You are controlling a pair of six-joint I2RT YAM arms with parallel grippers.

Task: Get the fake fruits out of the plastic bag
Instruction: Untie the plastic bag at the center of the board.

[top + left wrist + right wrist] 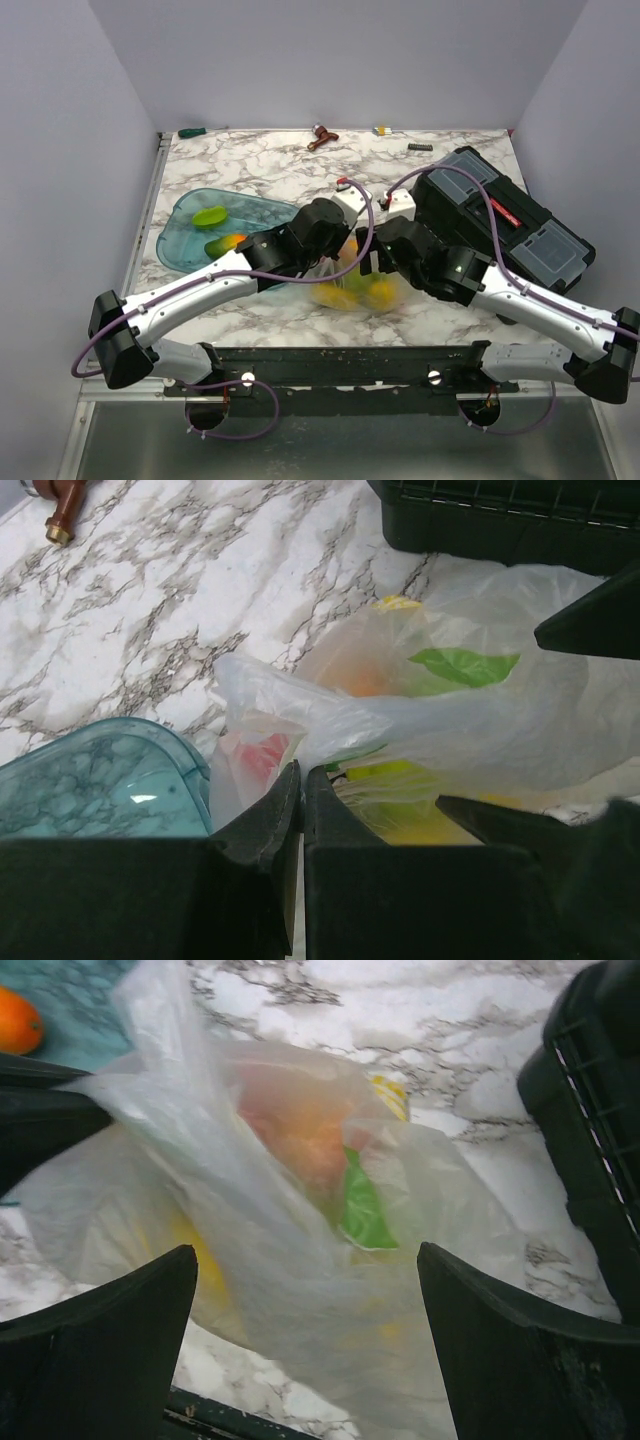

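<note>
Closest to the right wrist camera, the right gripper [305, 1255] stands released, its two black fingers wide apart with the plastic bag [270, 1160] in the gap between them and just ahead of their tips. Neither finger visibly touches the film. That straddling pose suits a reach into or around the bag, though this is a judgement.

On the left wrist camera, the left gripper [302, 775] is clenched, fingers pressed together. A fold of the bag runs right down to their tips, so it appears to pinch the film. This probably keeps the bag from sliding and lifts its mouth side.

From above, the bag lies on the marble tabletop [260, 165] between the two grippers, just right of the teal tray [175, 255] and left of the black toolbox [500, 215]. Several fake fruits [380, 293], yellow ones clearest, sit inside it, with orange and red tones showing through the film. A green patch there could be a fruit or a print.

Two fruits lie in the tray: a green one [210, 216] and an orange-and-green one [225, 243]. The task looks partly done.
</note>
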